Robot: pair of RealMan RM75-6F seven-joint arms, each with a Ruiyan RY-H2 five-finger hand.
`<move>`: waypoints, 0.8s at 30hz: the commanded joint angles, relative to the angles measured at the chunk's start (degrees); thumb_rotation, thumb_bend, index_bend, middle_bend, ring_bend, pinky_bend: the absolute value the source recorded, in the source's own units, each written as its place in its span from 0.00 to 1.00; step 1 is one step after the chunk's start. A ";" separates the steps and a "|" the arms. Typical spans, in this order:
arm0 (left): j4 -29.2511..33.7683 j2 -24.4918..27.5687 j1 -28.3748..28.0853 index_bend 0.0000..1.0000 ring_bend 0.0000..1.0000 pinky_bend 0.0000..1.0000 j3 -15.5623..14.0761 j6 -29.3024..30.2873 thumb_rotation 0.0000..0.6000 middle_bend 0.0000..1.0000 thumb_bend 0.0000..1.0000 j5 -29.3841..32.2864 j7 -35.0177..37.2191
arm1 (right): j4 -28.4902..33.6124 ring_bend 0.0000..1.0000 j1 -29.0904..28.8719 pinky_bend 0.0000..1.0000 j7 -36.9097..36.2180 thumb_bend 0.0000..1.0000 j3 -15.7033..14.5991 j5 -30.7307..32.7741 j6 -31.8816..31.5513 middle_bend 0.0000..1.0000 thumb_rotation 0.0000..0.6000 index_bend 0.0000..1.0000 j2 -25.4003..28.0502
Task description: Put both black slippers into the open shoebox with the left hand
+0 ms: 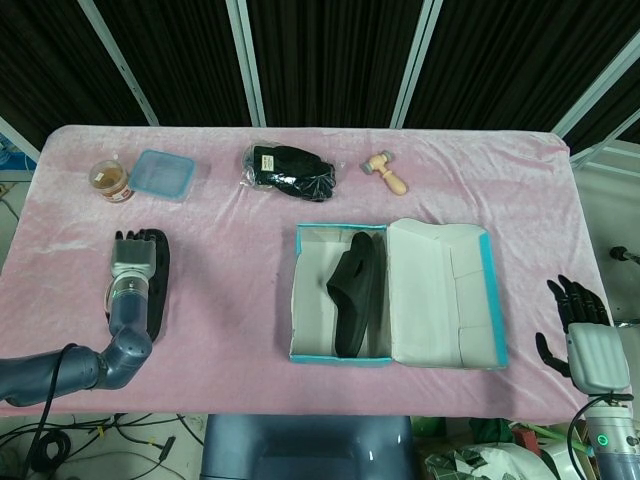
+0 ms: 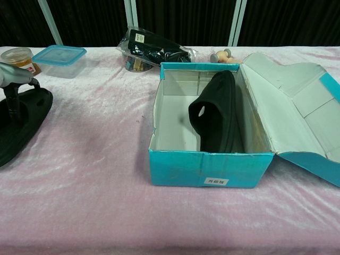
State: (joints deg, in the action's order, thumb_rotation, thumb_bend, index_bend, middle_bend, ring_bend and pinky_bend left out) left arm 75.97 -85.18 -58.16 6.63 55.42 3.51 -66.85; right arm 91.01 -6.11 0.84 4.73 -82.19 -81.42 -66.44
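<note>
Pink cloth-covered surface (image 1: 230, 250), items listed left to right.

Far left: small jar (image 1: 110, 179) with brownish contents, lid on. Just beside it, a blue-lidded clear plastic tub (image 1: 162, 173); contents cannot be told.

Near left: second black slipper (image 1: 160, 275), lying flat on the surface, well apart from the shoebox. The left hand (image 1: 133, 262) lies over it, fingers pointing to the far side and down against the slipper's upper; whether they have closed into a grip cannot be told from either view.

Far centre: clear bag (image 1: 290, 170) of black items, with a paper label.

Far, right of the bag: small wooden mallet (image 1: 388, 176), lying on its side.

Centre: open teal shoebox (image 1: 340, 355), white inside, lid (image 1: 445, 290) folded back flat to the right. Contains one black slipper (image 1: 358, 292), tilted on edge against the box's right wall; the left part of the box floor is bare.

Near right, off the surface edge: right hand (image 1: 580, 335), fingers spread apart, holding nothing.
</note>
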 commanded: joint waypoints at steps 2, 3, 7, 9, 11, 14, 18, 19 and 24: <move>-0.43 -0.30 -0.23 0.10 0.00 0.00 0.44 -0.14 1.00 0.00 0.13 0.06 0.14 | 0.18 0.00 0.09 0.08 0.15 0.36 -0.03 0.08 -0.04 0.02 1.00 0.00 0.08; -0.43 -0.29 -0.25 0.10 0.00 0.00 0.57 -0.37 1.00 0.00 0.13 0.04 0.23 | 0.23 0.00 0.09 0.08 0.24 0.36 -0.03 0.13 -0.03 0.02 1.00 0.00 0.09; 0.02 0.28 -0.14 0.12 0.00 0.00 1.14 -2.63 1.00 0.00 0.13 1.52 0.60 | 0.29 0.00 0.13 0.08 0.29 0.36 0.00 0.21 -0.06 0.02 1.00 0.00 0.00; 0.27 0.86 -0.10 0.13 0.00 0.00 1.26 -4.33 1.00 0.00 0.13 2.89 0.68 | 0.26 0.00 0.14 0.08 0.31 0.36 -0.02 0.28 0.01 0.02 1.00 0.00 -0.03; 0.35 1.27 -0.24 0.14 0.00 0.00 1.10 -4.80 1.00 0.00 0.13 3.84 0.52 | 0.34 0.00 0.14 0.08 0.32 0.36 -0.02 0.31 0.05 0.02 1.00 0.00 0.04; 0.40 1.75 -0.22 0.13 0.00 0.00 0.64 -4.15 1.00 0.00 0.13 3.79 0.80 | 0.55 0.00 0.12 0.08 0.41 0.36 0.03 0.13 -0.10 0.02 1.00 0.00 0.20; 1.29 3.10 0.57 0.11 0.00 0.00 0.78 -4.25 1.00 0.00 0.13 3.00 2.88 | 0.72 0.00 0.07 0.08 0.55 0.36 -0.02 -0.10 -0.13 0.02 1.00 0.00 0.21; 1.58 3.41 0.74 0.11 0.00 0.00 0.73 -4.30 1.00 0.00 0.13 2.63 3.27 | 0.74 0.00 0.07 0.08 0.58 0.36 -0.03 -0.11 -0.12 0.02 1.00 0.00 0.19; 3.20 4.75 1.26 0.10 0.00 0.00 0.24 -4.32 1.00 0.00 0.13 1.56 4.74 | 0.62 0.00 0.11 0.08 0.43 0.36 -0.12 -0.13 -0.10 0.02 1.00 0.00 0.03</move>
State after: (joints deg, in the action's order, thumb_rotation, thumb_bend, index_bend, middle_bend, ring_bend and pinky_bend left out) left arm 78.96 -80.58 -57.02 7.00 51.12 5.24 -62.32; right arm 91.63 -6.00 1.27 4.62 -82.31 -81.51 -66.41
